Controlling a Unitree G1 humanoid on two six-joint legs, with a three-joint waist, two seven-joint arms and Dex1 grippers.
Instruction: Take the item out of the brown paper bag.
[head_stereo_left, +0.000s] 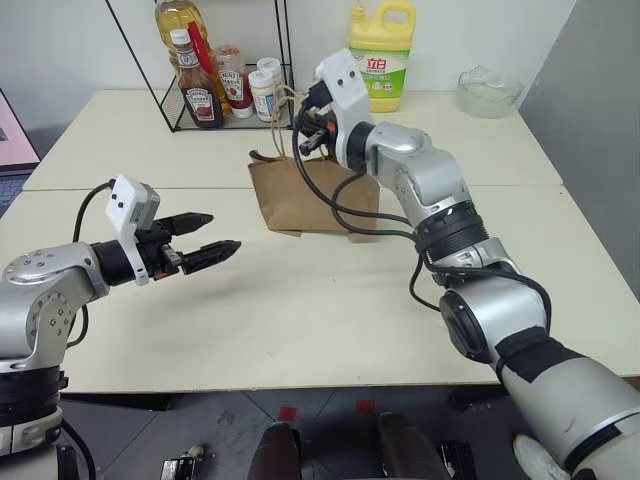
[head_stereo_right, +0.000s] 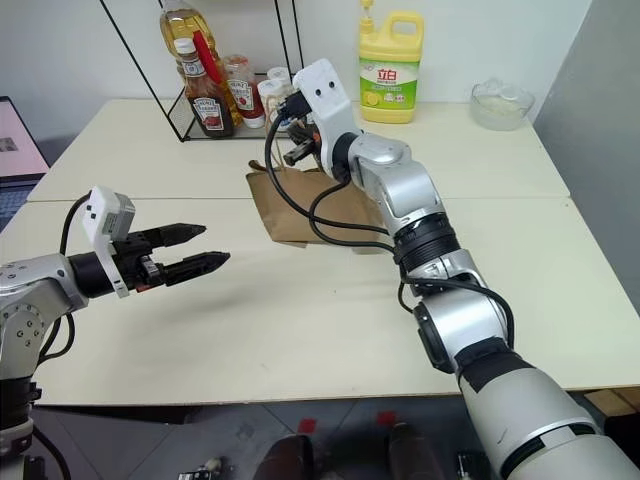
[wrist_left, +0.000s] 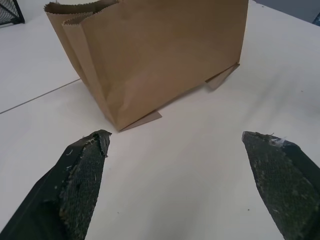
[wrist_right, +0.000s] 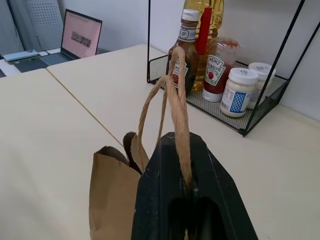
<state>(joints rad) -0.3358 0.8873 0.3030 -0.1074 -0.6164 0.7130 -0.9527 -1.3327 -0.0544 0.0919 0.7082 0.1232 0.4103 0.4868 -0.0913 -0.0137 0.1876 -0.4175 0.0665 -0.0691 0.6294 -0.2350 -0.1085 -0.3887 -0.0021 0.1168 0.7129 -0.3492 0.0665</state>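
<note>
You face a cream surface (head_stereo_left: 300, 320) against a white wall (head_stereo_left: 80, 40); a grey partition (head_stereo_left: 600, 120) stands at its right.
</note>
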